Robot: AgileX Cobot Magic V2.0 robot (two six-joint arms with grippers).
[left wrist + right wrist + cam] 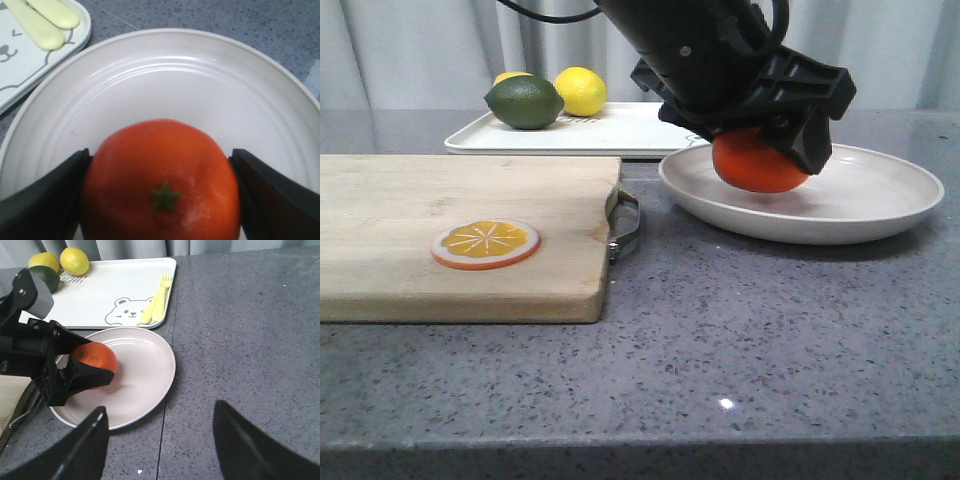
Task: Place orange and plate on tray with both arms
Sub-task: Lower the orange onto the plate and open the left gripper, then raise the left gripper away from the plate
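Cutting board in front; left gripper clasps the orange over the plate; right gripper spread wide

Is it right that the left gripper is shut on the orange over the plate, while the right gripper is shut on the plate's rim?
Not quite. The left gripper does grip the orange over the plate, but the right gripper is open and clear of the rim, as the right wrist view shows.

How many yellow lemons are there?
2. Both sit on the far left end of the tray: one lemon beside the green lime, the other lemon mostly hidden behind that lime. More could be hidden.
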